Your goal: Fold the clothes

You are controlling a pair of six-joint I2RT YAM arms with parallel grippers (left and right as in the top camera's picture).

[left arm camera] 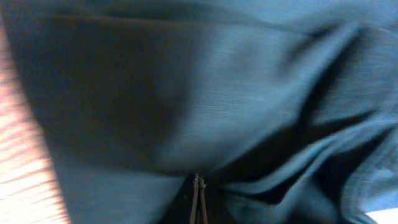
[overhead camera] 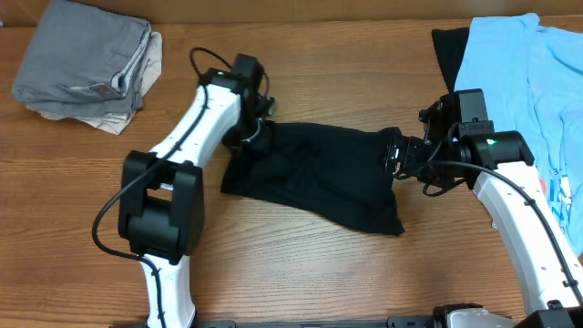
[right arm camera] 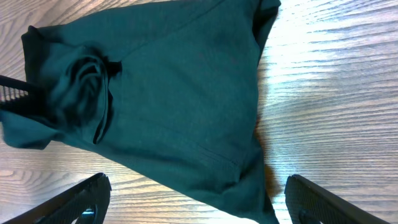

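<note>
Look to the middle of the bench [overhead camera: 301, 282] for the black T-shirt [overhead camera: 314, 173]: rumpled, half gathered, slanting from the far-left side down toward the near-right. Note also the light blue tee [overhead camera: 510, 82] lying at the far right corner, and the grey and beige folded garments [overhead camera: 86, 64] at the far left corner, both well apart from it.

Going by the left wrist view, count the left gripper [overhead camera: 248, 135] as clenched on a fold of the black T-shirt at its far-left end: pressed shut at the tips and buried in cloth. Count the right gripper [overhead camera: 393, 157] as released, with fingers [right arm camera: 78, 199] splayed wide, hovering well above the garment's right end, without pinching any cloth.

Beware of hauling with the left gripper alone. With one end held and the other free, expect dragging across the bench rather than stretching, and a twisted heap instead of a flat panel. Beware of closing the right gripper on several layers at once; given the rolled lump showing in the right wrist view, likely to seize a wad and lock creases in. Beware equally of closing just beside the hem, on bare bench, and coming away with nothing. Mind the loose near-right tail, prone to tucking under during any lift. Keep every sweep short of the far right corner, to avoid snagging the light blue tee
</note>
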